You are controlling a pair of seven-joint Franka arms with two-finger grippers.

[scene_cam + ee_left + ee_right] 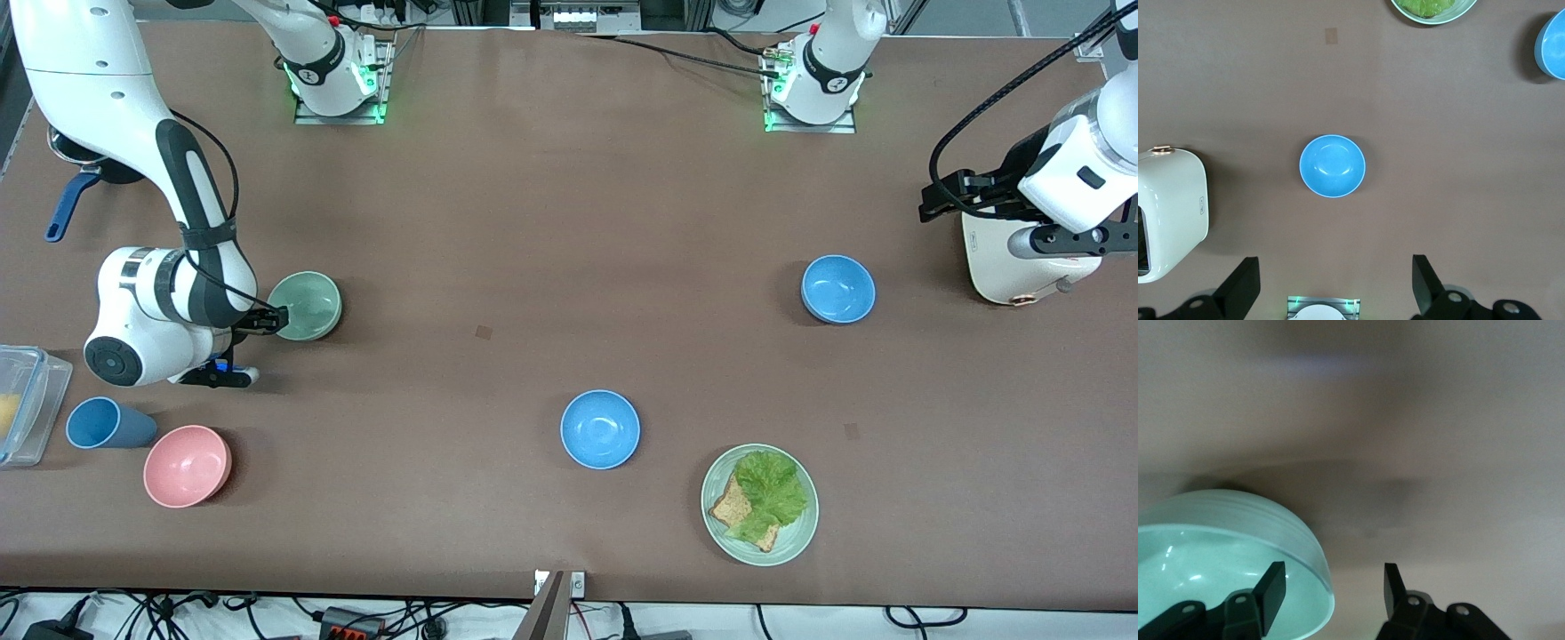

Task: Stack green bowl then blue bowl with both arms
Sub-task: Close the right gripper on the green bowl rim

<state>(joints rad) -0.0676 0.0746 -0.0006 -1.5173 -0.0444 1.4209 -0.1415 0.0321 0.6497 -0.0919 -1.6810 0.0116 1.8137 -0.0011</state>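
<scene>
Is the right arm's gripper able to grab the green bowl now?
Probably yes: the right gripper is open, its fingers straddling the green bowl rim, nothing between.

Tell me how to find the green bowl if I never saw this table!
Start at the right arm's end of the table, where the right tool sits low with its fingers open astride a rim. That rim belongs to the green bowl. It is small, pale mint and empty, unlike the pink bowl and the lettuce plate.
</scene>
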